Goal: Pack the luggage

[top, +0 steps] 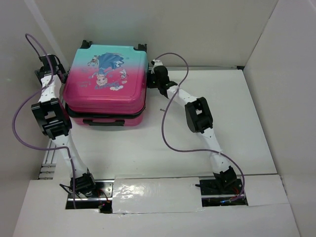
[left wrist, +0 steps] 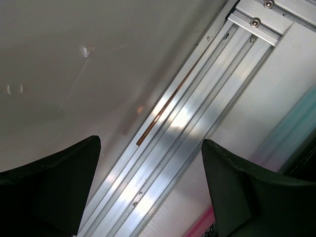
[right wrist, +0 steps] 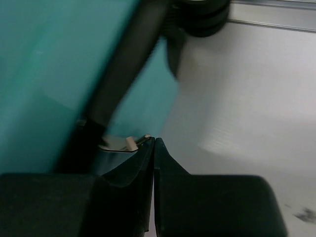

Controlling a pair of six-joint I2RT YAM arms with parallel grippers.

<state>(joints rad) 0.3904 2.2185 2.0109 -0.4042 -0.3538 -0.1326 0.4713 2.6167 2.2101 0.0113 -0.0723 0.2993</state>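
The luggage [top: 106, 79] lies flat at the back left of the table, its pink-to-teal lid down on the pink lower shell. My right gripper [top: 156, 67] is at its right side. In the right wrist view this gripper [right wrist: 154, 139] is shut against the teal shell [right wrist: 44, 74], and the end of a small metal zipper pull [right wrist: 123, 143] reaches in between its tips. One black wheel [right wrist: 202, 19] shows above. My left gripper [top: 49, 66] hovers by the luggage's left side, open [left wrist: 150, 143] with nothing between its fingers. A pink and teal strip of shell [left wrist: 296, 123] shows at the right.
White walls enclose the table on the left, back and right. An aluminium rail [left wrist: 197, 103] runs along the table edge under my left gripper, and another rail [right wrist: 276, 24] runs along the back. Purple cables [top: 170, 123] loop from both arms.
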